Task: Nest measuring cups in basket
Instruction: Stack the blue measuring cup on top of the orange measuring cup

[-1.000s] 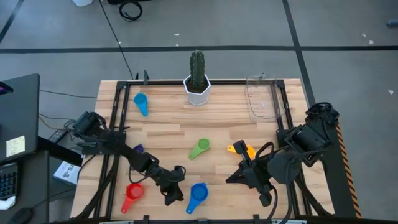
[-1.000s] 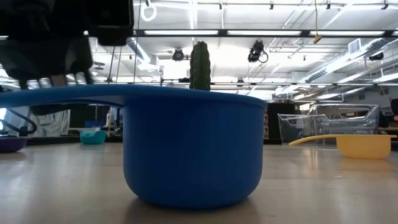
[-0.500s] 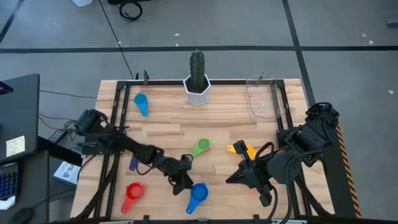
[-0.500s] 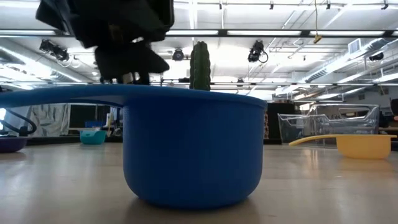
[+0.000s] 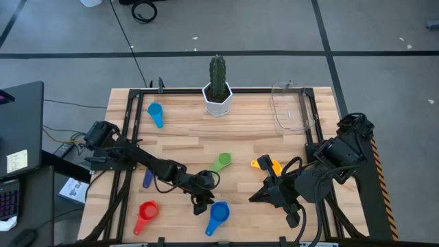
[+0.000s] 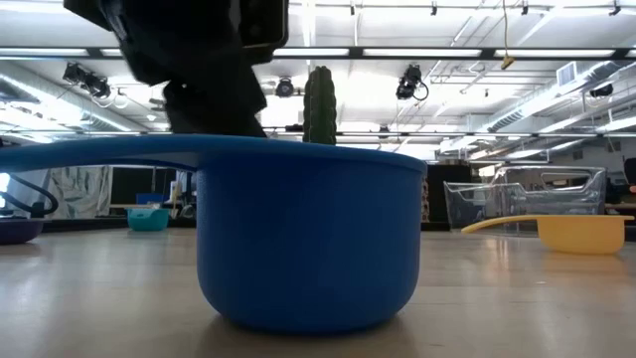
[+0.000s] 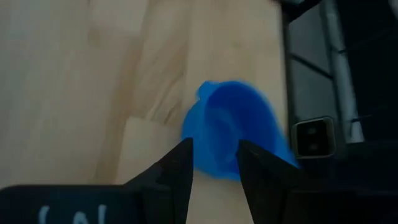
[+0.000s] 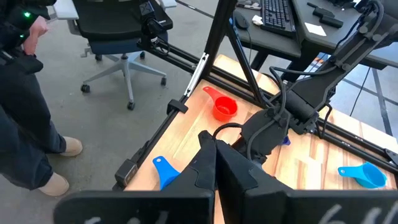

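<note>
Basket (image 5: 291, 108): upper right of the desk (image 5: 185, 137), empty; no nesting yet.
Measuring cups: blue cup (image 5: 217, 214) low centre; red (image 5: 145, 214), green (image 5: 219, 163), yellow (image 5: 265, 165), light blue (image 5: 155, 112) scattered loose.
Left gripper (image 5: 199, 203): you see its fingers (image 7: 177, 168) slightly parted just above the blue cup, holding nothing.
Right gripper (image 5: 264, 192): idle lower right, fingers closed, empty.

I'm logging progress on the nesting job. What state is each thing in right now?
Basket: upright, empty.
Blue cup: loose on the table, under the left tool.
Left tool: open, above the blue cup.
Right tool: shut, empty, waiting at the table's near edge.
Red cup, green cup, light blue cup: loose, not nested.
</note>
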